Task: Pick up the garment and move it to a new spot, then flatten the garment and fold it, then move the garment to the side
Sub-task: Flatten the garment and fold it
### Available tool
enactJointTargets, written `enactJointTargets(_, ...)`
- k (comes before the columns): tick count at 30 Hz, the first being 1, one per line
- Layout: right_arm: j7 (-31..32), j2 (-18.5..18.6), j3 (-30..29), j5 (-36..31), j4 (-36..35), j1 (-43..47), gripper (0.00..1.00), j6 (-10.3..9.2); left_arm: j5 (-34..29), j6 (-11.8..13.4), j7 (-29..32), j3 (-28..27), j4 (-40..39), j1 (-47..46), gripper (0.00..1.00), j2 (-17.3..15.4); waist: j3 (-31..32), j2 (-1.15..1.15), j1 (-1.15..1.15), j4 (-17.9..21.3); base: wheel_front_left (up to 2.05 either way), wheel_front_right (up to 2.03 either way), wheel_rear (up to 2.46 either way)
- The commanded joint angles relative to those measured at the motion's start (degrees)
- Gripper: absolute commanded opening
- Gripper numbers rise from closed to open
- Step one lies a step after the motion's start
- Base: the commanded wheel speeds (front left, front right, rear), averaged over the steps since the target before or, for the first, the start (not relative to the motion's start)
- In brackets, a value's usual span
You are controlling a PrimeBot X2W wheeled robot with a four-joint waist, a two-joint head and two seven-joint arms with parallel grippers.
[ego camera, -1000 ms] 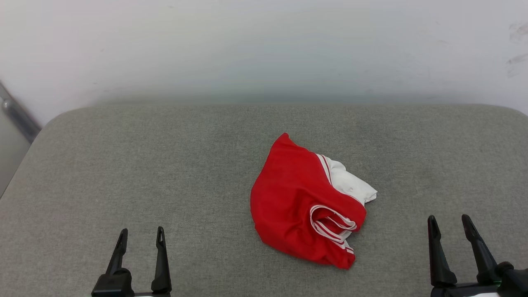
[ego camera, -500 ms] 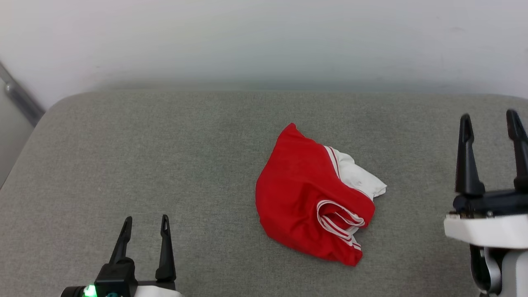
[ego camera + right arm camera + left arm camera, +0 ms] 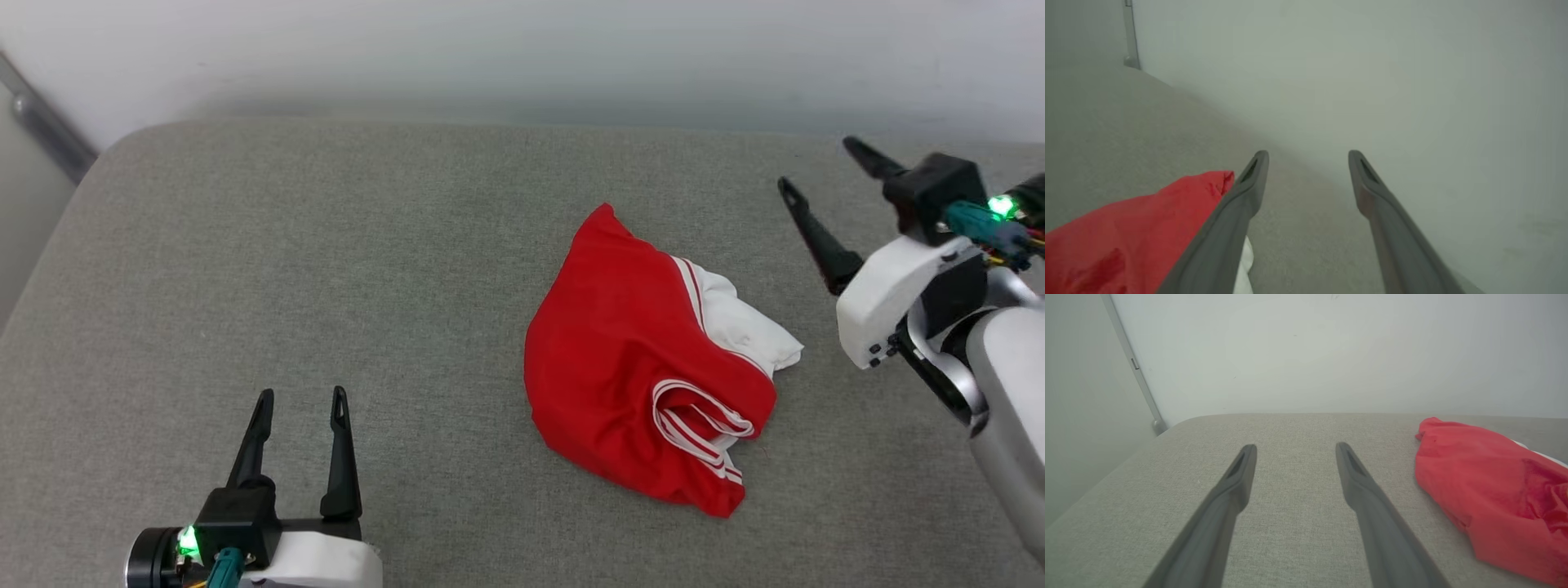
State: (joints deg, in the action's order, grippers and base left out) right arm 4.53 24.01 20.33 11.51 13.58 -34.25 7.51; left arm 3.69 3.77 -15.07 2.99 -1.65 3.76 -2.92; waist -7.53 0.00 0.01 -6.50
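Note:
The garment (image 3: 629, 367) lies crumpled on the grey padded surface (image 3: 326, 269), right of centre: red cloth with a white sleeve and red-white striped trim bunched at its right side. Its lettering is hidden in the folds. My left gripper (image 3: 302, 396) is open near the front left, well clear of the cloth, which appears at the right in the left wrist view as the garment (image 3: 1490, 490). My right gripper (image 3: 819, 166) is open, raised to the right of the garment and angled up-left. The right wrist view has the garment (image 3: 1139, 228) beside my left finger, nothing between the jaws.
A pale wall (image 3: 522, 49) runs behind the surface's far edge. A grey metal rail (image 3: 45, 122) slants at the far left corner. Bare grey surface spreads left of the garment and along the front.
My right arm has risen from the front right and swung forward, tilting toward the garment. The left gripper has edged forward. The camera has tipped down, shifting the whole picture.

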Motion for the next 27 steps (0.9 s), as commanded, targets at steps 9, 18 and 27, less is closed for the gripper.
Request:
enactJointTargets(9, 31.6, 16.7, 28.9, 27.7, -0.8, -15.9, 1.00, -0.04, 1.7, 0.8, -0.2, 1.9, -0.7, -4.4, 1.00, 0.1, -6.5, 0.00, -0.01, -2.5, 0.00, 0.00, 0.00)
enactJointTargets(18, 44.9, 17.9, 41.0, 36.1, 4.2, -25.2, 1.00, -0.03, 3.8, 1.9, -0.2, 4.5, -1.2, -8.4, 1.00, 0.1, -12.4, 0.00, -0.01, -4.9, 0.00, 0.00, 0.00)
enactJointTargets(27, 42.9, 17.6, 51.7, 38.6, 10.0, -22.0, 1.00, -0.02, 5.0, 2.9, -0.2, 4.9, -0.7, -10.0, 1.00, 0.0, -14.2, 0.00, -0.01, -6.5, 0.00, 0.00, 0.00)
